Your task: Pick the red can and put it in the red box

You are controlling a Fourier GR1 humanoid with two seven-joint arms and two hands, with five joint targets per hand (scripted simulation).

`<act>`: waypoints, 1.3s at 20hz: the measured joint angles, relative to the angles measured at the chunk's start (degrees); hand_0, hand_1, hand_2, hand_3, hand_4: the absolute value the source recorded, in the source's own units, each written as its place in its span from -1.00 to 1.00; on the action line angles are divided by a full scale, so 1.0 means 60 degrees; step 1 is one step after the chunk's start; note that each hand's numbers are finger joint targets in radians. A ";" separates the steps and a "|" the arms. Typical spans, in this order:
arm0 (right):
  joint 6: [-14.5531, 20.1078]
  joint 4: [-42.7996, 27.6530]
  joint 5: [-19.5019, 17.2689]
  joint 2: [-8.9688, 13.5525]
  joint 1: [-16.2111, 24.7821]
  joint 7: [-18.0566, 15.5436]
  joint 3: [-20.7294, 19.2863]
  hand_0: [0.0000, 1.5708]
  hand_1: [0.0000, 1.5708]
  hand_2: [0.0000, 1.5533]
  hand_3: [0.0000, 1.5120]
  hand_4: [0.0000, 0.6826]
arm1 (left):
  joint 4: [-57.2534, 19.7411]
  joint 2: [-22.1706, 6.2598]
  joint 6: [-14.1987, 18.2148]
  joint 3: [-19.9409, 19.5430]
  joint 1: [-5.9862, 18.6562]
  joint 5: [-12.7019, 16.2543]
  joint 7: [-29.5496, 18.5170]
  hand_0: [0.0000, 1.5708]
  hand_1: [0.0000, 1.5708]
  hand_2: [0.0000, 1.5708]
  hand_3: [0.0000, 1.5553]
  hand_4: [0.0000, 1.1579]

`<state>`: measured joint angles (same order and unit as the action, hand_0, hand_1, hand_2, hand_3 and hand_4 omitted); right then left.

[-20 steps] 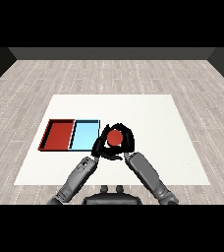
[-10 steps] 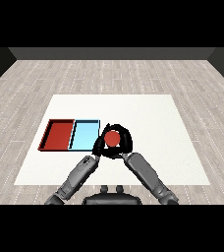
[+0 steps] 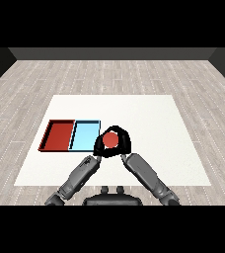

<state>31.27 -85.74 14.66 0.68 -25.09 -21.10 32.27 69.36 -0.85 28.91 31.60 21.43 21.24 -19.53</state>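
My right hand (image 3: 124,144) is curled round the red can (image 3: 111,140), whose round red top faces the view. The can is just right of the light blue tray (image 3: 84,134), near its front right corner; I cannot tell whether it is off the table. The red tray (image 3: 59,136) lies left of the blue one, with nothing in it. My left hand (image 3: 98,148) sits close against the can's left side, partly hidden behind the right hand.
Both trays lie side by side on the left half of the white table (image 3: 154,123). Grey wooden floor surrounds the table.
The right hand with the red can has shifted slightly left and toward me, closer to the blue tray. The left hand has drawn in next to it.
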 measured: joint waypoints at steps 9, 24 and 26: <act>-0.0219 -0.0031 0.0180 -0.0050 0.0000 -0.0049 -0.0158 0.84 0.84 0.79 0.78 0.19 | -0.0068 -0.0056 0.0999 0.0153 0.0213 0.0114 -0.0215 1.00 1.00 1.00 0.92 0.97; -0.0122 -0.0104 -0.0640 -0.0097 0.0027 0.1516 -0.0150 -1.00 -1.00 -1.00 -1.00 -1.00 | -0.0347 0.0051 0.1098 0.0092 0.0113 0.0426 -0.1634 1.00 1.00 1.00 0.92 0.96; -0.0131 -0.0218 -0.0718 -0.0108 -0.0022 0.1776 -0.0259 -1.00 -1.00 -1.00 -1.00 -1.00 | -0.0256 0.0072 0.1117 -0.0026 0.0129 0.0270 -0.1519 1.00 1.00 1.00 0.92 0.96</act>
<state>30.49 -87.05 10.35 0.03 -25.23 -10.44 30.71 67.83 -0.41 35.61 31.44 22.20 22.87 -28.64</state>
